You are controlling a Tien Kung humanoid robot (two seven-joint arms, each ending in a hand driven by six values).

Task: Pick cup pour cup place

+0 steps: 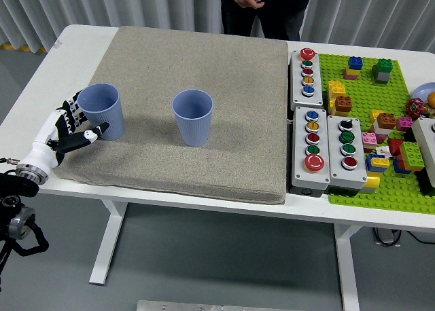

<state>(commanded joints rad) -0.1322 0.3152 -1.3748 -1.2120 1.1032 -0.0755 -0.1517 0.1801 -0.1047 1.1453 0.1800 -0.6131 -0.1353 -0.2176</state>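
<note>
Upright, both cups [102,110] [193,116] open mouths upward.

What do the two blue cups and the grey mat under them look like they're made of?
Left cup and middle cup: probably matte plastic, judging by the even blue colour, fine vertical ribs and thin rims; coated paper is possible. Mat: looks like felt or low-pile fabric, speckled grey-beige, with no shine and a thick soft edge. The left hand is beside the left cup.
</note>
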